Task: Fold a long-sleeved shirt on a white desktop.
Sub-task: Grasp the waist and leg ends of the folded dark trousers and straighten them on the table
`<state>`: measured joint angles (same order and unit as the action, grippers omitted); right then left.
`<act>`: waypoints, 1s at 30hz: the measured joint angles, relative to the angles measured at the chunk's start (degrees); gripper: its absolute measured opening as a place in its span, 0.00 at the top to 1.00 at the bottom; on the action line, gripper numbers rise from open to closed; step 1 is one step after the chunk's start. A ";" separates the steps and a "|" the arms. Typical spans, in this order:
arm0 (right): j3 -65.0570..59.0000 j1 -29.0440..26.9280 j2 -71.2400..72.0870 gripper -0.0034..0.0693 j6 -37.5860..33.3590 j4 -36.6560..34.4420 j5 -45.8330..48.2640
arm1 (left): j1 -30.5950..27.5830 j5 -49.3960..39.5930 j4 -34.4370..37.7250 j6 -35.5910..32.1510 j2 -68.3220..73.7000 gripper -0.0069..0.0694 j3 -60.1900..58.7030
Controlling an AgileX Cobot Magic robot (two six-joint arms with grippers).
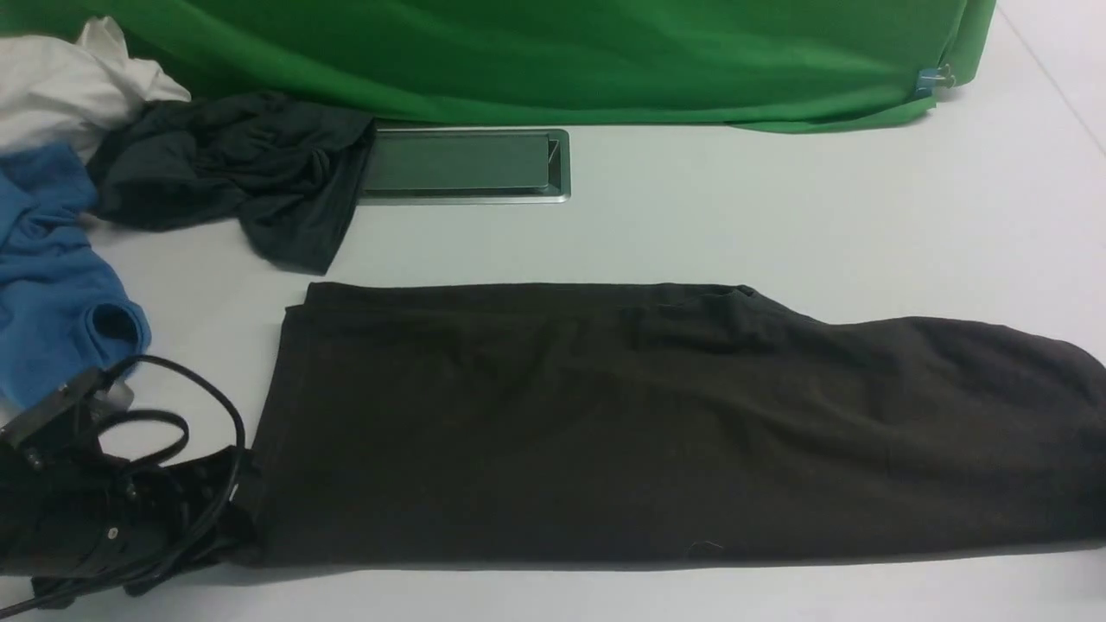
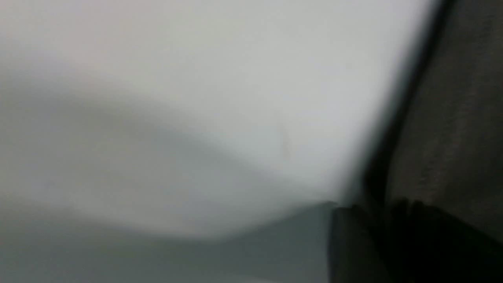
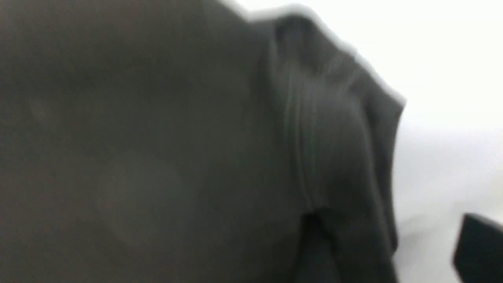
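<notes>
The long-sleeved shirt (image 1: 657,423), a dark charcoal-brown knit, is laid across the white desktop (image 1: 778,225) as a long folded band, rounded at its right end. The left gripper (image 1: 216,505) is pressed against its left edge, but its grip cannot be told. The right gripper (image 3: 397,255) is spread and released.

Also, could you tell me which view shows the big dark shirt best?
The front view: the shirt lies almost whole, a long folded band on the desk. The left wrist view shows a blurred edge, the right a blurred close-up.
</notes>
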<state>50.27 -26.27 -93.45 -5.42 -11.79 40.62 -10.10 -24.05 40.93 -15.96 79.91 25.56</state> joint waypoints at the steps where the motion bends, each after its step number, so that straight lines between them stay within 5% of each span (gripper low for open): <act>1: 0.38 0.00 0.28 0.23 0.15 0.00 0.00 | 0.00 -0.07 -0.50 0.69 0.00 0.54 0.00; 6: 6.30 0.00 5.78 0.17 4.30 -0.05 -1.02 | 0.00 -3.33 -6.67 5.63 -0.44 0.16 2.72; 9: 9.94 1.20 8.91 0.17 2.72 -0.75 -0.75 | 0.00 -6.47 -9.33 5.90 -0.36 0.03 6.83; 12: 11.30 5.50 11.23 0.17 -1.41 -3.50 0.00 | 0.00 -9.16 -10.46 4.62 -0.10 0.01 11.38; 16: 11.84 19.25 12.62 0.17 -9.12 -7.40 2.61 | 0.00 -16.19 -17.12 4.97 3.93 0.00 20.60; 22: 11.84 34.25 12.66 0.17 -10.95 -7.65 4.28 | 2.59 -24.77 -21.52 6.98 12.26 0.00 26.92; 30: 11.84 36.67 12.66 0.17 -10.39 -7.39 3.44 | 11.93 -26.76 -35.11 20.00 14.93 0.00 26.62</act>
<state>62.11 10.39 -80.78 -15.81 -19.19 44.06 1.83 -50.81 5.82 4.04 94.84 52.18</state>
